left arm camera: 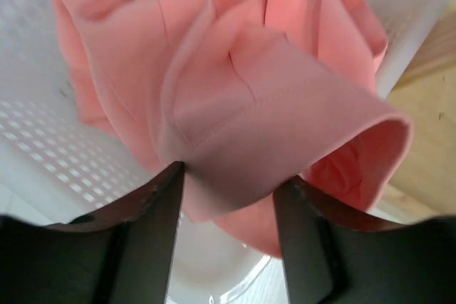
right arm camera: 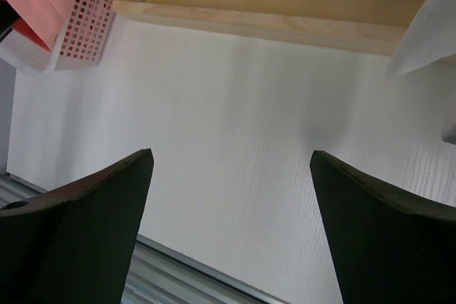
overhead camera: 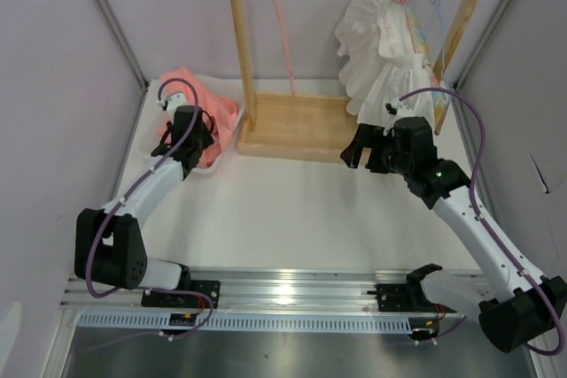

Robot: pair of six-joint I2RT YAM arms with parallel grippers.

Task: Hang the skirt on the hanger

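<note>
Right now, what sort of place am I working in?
Probably an enclosed lab bench staged for clothes-hanging: a small wooden rack carrying the hanger, a white basket holding the skirt, and plain walls around the table.

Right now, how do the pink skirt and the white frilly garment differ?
The skirt is salmon-pink with smooth folds; the white garment is ruffled. The skirt lies crumpled in a basket; the white garment hangs on the rack. A skirt fold sits between the fingers of the left hand; no hand touches the white garment. Both are soft cloth.
</note>
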